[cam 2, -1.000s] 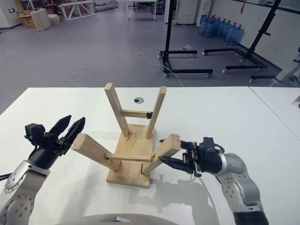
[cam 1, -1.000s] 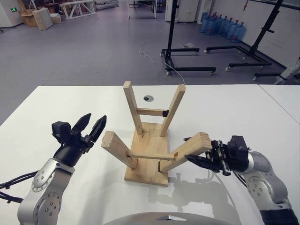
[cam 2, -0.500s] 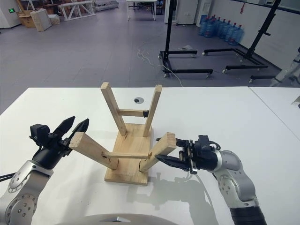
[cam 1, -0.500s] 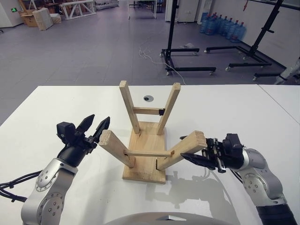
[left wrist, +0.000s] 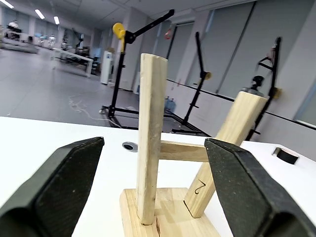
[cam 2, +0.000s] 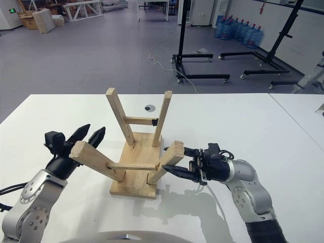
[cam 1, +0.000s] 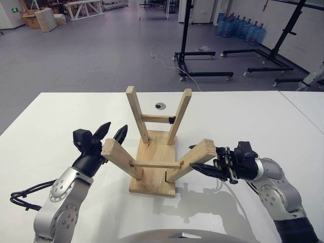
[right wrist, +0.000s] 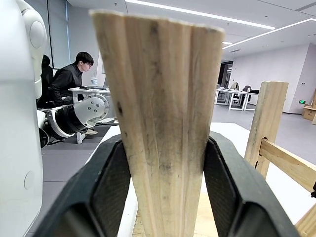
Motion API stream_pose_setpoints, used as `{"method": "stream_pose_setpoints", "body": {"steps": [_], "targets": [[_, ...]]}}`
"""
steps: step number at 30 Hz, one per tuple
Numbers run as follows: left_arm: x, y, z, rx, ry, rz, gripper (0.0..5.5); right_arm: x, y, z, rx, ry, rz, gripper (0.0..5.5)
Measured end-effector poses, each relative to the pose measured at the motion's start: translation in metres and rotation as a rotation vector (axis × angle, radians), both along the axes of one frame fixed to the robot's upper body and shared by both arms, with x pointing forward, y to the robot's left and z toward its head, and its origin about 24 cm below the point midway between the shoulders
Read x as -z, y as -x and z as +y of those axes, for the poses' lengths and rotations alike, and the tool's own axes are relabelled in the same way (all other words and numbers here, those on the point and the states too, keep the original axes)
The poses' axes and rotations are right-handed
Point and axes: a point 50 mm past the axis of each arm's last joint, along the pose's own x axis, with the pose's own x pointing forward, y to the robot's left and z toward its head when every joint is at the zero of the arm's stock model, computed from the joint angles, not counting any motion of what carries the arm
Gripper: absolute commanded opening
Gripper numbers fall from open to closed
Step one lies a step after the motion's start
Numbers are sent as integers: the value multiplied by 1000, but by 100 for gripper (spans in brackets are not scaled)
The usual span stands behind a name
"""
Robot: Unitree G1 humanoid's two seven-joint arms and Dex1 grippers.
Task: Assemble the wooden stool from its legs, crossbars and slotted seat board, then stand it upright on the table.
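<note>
The wooden stool lies upside down, its seat board [cam 1: 154, 178] flat on the white table and all its legs pointing up. Two far legs [cam 1: 135, 114] stand joined by a crossbar [cam 1: 154, 119]. The near left leg [cam 1: 119, 158] and near right leg [cam 1: 196, 157] splay outward, linked by another crossbar [cam 1: 157, 164]. My left gripper [cam 1: 112, 132] is open, just behind the near left leg's end, with nothing between its fingers [left wrist: 59, 187]. My right gripper [cam 1: 192, 157] is shut on the near right leg [right wrist: 163, 123] at its free end, its fingers [right wrist: 106, 197] pressed against both sides.
A small round hole [cam 1: 160, 106] sits in the table behind the stool. A black cable [cam 1: 23, 196] trails by my left arm. A second table [cam 1: 309, 104] adjoins on the right. Black wheeled stands [cam 1: 202, 55] are on the floor beyond.
The stool has slid a little to the left with my right gripper on its leg. My left gripper has moved in toward the near left leg's end.
</note>
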Motion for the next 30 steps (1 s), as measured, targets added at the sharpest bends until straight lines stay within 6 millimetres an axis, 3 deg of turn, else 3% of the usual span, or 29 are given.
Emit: {"method": "stream_pose_setpoints", "body": {"steps": [10,30], "targets": [[5,2,-11,-156,-16,91,374,0,5,4,23,5,8,203],[4,-1,-9,-149,-53,98,374,9,7,9,21,-24,-62,203]]}}
